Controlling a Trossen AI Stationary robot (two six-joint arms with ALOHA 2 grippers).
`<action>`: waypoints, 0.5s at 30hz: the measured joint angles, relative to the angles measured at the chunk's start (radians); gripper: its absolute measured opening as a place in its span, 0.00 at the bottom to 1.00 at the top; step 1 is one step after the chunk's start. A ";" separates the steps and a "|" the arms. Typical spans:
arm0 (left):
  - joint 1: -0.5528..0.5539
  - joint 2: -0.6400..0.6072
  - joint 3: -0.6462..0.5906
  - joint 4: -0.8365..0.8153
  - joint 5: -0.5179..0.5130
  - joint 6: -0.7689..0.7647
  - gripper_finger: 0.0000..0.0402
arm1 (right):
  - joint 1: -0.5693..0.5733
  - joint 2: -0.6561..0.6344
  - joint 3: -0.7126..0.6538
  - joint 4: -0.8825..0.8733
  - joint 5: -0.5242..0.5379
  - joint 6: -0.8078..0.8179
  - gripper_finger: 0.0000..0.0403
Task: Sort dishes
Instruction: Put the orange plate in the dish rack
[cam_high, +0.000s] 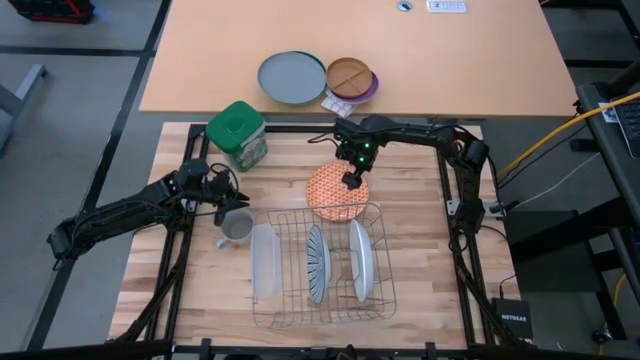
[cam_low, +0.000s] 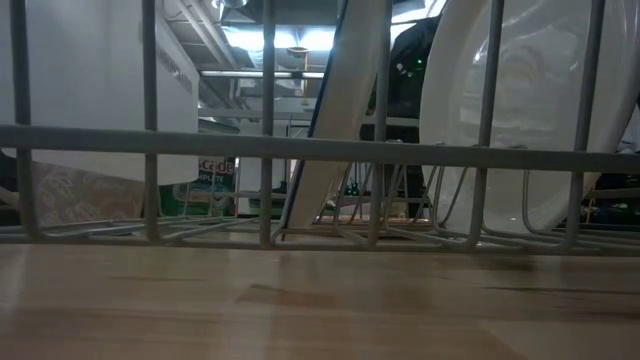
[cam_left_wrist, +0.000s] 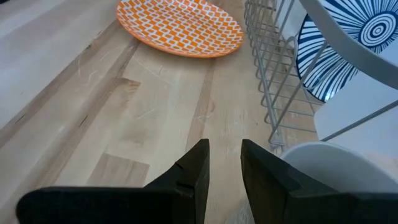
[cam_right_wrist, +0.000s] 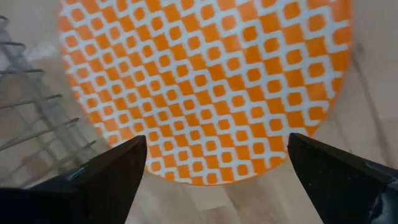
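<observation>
The orange-red patterned plate (cam_high: 335, 195) lies on the wooden table at the far edge of the wire dish rack (cam_high: 385, 290); its near rim seems to overlap the rack's rim. My right gripper (cam_high: 352, 182) hovers over this plate (cam_right_wrist: 205, 81), fingers wide open and touching nothing. The blue-and-white striped plate (cam_high: 317, 262) and the white plate (cam_high: 361, 260) stand on edge in the rack's slots. My left gripper (cam_high: 228, 197) waits left of the rack next to a grey mug (cam_high: 237, 228), with a narrow gap between its fingers (cam_left_wrist: 225, 168).
A pale plastic container (cam_high: 263, 262) stands at the rack's left end. A green canister (cam_high: 237, 133) stands at the far left. On the far tabletop lie a grey plate (cam_high: 292, 77) and a brown divided plate (cam_high: 349, 76). Bare wood lies right of the rack.
</observation>
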 joint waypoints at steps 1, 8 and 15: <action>0.000 0.000 0.000 0.000 0.000 0.000 0.20 | 0.000 0.000 0.000 0.000 0.011 0.000 0.97; 0.000 0.000 0.000 0.010 0.001 -0.075 0.20 | 0.000 0.000 0.000 0.020 0.209 0.005 0.97; 0.000 0.000 0.000 0.109 -0.007 -0.287 0.20 | -0.038 0.000 0.000 -0.040 0.106 -0.014 0.97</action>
